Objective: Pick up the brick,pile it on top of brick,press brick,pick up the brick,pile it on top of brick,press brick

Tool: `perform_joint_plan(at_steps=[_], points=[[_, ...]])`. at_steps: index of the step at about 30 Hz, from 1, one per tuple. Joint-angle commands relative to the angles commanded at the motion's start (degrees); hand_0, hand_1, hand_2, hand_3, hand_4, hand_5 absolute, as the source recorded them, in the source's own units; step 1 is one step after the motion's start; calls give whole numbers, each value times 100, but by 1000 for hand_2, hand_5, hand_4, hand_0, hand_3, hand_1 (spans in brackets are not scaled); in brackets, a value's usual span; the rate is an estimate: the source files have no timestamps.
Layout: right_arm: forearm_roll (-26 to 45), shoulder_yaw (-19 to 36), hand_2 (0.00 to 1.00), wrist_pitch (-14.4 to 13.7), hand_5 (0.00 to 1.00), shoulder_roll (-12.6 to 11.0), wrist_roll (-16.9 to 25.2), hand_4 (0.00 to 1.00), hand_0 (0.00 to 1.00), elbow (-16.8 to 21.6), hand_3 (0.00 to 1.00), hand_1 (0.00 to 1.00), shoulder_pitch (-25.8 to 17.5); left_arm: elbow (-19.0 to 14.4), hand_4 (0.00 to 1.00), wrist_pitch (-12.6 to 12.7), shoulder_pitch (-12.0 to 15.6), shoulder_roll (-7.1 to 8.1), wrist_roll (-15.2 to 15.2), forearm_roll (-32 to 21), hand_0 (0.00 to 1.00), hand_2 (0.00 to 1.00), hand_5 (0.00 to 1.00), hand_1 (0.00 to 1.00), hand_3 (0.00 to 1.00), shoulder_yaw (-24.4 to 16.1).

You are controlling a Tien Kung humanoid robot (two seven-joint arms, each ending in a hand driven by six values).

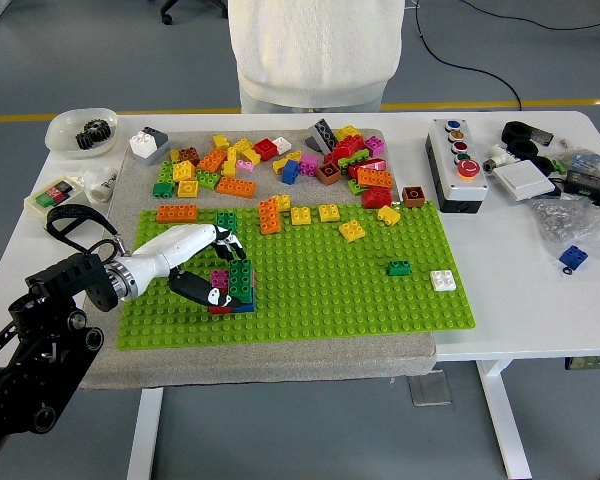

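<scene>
A small stack of bricks stands on the left part of the green baseplate: a dark green brick on top, a pink brick beside it, blue and red layers beneath. My left hand reaches in from the left, white palm over the stack's left side. Its upper fingers curl at the dark green brick and its black thumb lies along the stack's front. Whether the fingers press or grip the stack is unclear. The right arm is out of view.
Several loose bricks lie in a heap behind the baseplate, some along its far edge. A small green brick and a white brick sit on the plate's right. A button box and clutter are at right. A person stands at the far side.
</scene>
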Motion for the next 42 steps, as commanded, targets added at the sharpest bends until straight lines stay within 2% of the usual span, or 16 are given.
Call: perform_joint_plan(at_steps=[31, 42], points=[[0, -10, 714, 2, 413, 6, 4, 857, 742, 0, 621, 641, -5, -8, 998, -100, 7, -1, -9, 86, 731, 558, 259, 636, 603, -12], [0, -19, 714, 3, 413, 6, 5, 857, 741, 0, 621, 642, -13, 1, 998, -129, 12, -3, -14, 61, 737, 578, 277, 641, 644, -3]])
